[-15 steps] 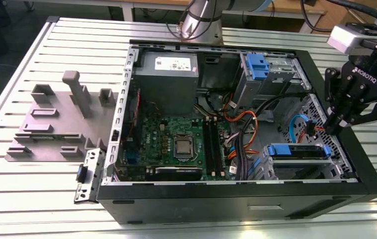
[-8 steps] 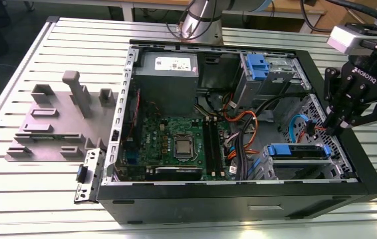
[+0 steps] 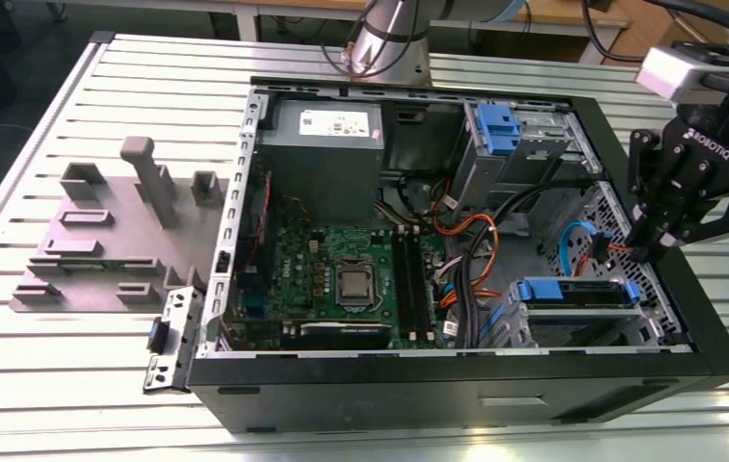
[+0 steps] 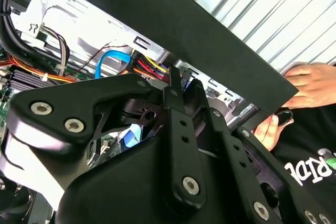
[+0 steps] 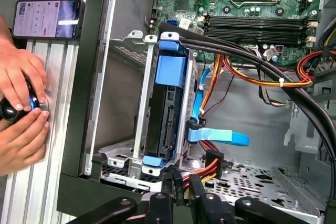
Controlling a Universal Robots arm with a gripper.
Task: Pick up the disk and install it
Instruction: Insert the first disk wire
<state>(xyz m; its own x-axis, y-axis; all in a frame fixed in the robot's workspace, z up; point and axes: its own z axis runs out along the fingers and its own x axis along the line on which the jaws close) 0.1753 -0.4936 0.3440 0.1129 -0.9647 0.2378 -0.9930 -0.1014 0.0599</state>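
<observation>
The gripper (image 3: pixel 657 252), fingers closed on nothing, hangs at the open case's (image 3: pixel 467 371) edge beside the disk (image 3: pixel 579 292), already seated in its bay

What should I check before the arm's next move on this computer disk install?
1. Disk in the drive cage: sits inside it, blue bracket showing. Ok.
2. Disk fully latched: cannot tell.
3. Gripper apart from the disk: it hangs over the case's edge, on the exterior view's right. Ok.
4. Path free of cables: the blue data cable and the red-and-yellow power cable lie between gripper and cage. Not ok.
5. People out of the way: a person's hands rest on the table beside the case wall. Not ok.
</observation>
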